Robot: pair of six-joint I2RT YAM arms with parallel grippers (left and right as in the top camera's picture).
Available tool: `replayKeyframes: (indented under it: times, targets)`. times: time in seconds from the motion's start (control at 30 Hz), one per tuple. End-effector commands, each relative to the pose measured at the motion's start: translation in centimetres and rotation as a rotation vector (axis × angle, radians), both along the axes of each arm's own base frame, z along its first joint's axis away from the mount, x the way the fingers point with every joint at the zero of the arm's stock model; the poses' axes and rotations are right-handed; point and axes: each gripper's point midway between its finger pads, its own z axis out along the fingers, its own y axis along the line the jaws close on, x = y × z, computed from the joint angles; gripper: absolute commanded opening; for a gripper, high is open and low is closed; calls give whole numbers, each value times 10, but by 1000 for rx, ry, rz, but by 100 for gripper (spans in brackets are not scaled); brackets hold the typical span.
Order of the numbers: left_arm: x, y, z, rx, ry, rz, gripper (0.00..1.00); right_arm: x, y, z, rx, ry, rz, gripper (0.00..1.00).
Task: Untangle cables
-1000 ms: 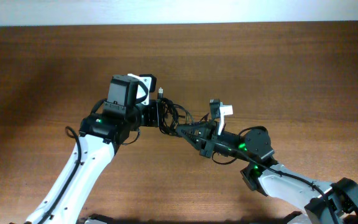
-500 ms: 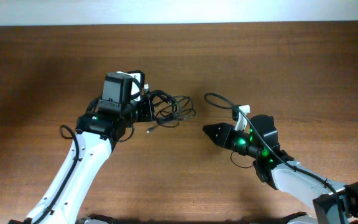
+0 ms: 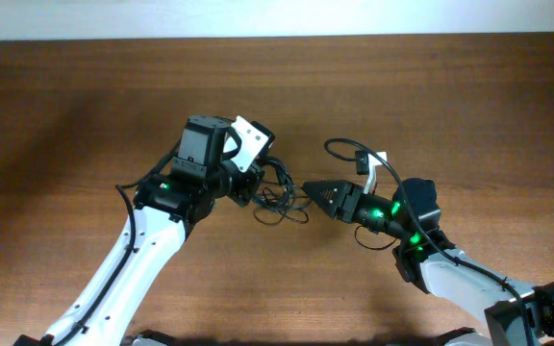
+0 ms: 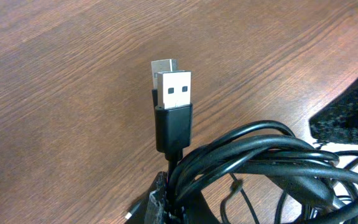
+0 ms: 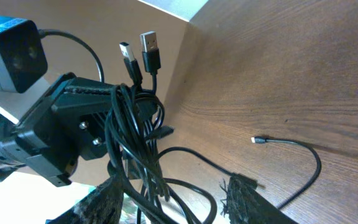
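Though the left tool (image 3: 250, 181) is clamped on the cables (image 3: 279, 197), holding them up off the desk (image 3: 450, 96), they're one tangled bunch; the right tool (image 3: 315, 192) waits, jaws apart, at the loose loops, so I'd say nearly all the untangling is left

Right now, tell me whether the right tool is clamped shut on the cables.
No, in the overhead view the fingers of the right tool stand half open, the cables loose in front of them.

The bench (image 3: 469, 106) has a dark brown wooden surface with fine grain lines. Along its far edge runs a narrow pale strip (image 3: 258, 19). The light is soft, and the far left corner looks darker.
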Motion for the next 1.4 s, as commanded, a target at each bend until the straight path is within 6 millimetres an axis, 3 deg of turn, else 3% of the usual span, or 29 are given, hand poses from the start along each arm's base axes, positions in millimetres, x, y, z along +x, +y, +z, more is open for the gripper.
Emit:
replayKeyframes:
  times: [0.0,0.03,0.07,0.17,0.23,0.27,0.33,0.37,0.53,0.63,0.7,0.8,0.83,0.87,0.9,1.0,1.07,1.1,1.13,1.2,1.27,1.3,1.33,1.37]
  targets:
    - [-3,-17,14,-92,2,-55,0,-5,8,1,-6,-15,22,32]
    - [-3,-19,15,-108,12,-48,0,-10,13,1,-1,-8,42,23]
    - [-2,-19,16,-112,5,-45,0,-22,23,6,13,-24,108,20]
    - [8,-22,26,-173,-11,10,0,-35,30,15,39,-61,187,23]
    - [15,-24,35,-262,18,98,0,-35,30,14,37,-54,190,4]
    - [15,-24,35,-279,34,120,0,-35,30,13,35,-48,189,4]
    - [26,-16,43,-379,69,241,0,-36,28,0,10,17,178,4]
    - [32,-12,51,-468,101,298,0,-33,24,-19,-32,101,136,4]
    - [11,-33,104,-734,131,-50,0,-13,8,-45,-117,177,-34,7]
    - [19,-18,103,-733,118,-5,0,-12,4,-54,-177,144,-39,16]
    - [35,3,81,-651,115,171,0,-13,4,-54,-174,144,-32,38]
    - [42,41,39,-555,221,520,0,-36,26,-11,-30,27,173,62]
    - [42,43,38,-565,237,556,0,-39,29,0,14,27,196,63]
    - [42,42,38,-565,238,553,0,-38,29,2,28,37,189,74]
    - [41,42,38,-566,240,551,0,-38,29,1,23,38,191,92]
    - [37,39,34,-555,263,549,0,-37,30,10,45,9,191,98]
    - [31,25,33,-538,265,505,0,-33,29,13,119,169,148,99]
    - [30,21,33,-519,251,472,0,-30,28,14,155,246,119,96]
    - [27,15,33,-497,237,433,0,-21,25,15,209,346,57,78]
    - [23,5,33,-450,202,350,0,-14,22,15,275,479,-11,61]
    - [17,-8,33,-419,183,281,0,-11,21,14,296,516,-35,49]
    - [15,-12,33,-408,177,258,0,-11,21,14,295,516,-33,34]
    - [13,-14,32,-401,173,243,0,-12,21,14,294,517,-25,7]
    - [14,-13,32,-397,169,250,0,-16,23,15,289,520,1,4]
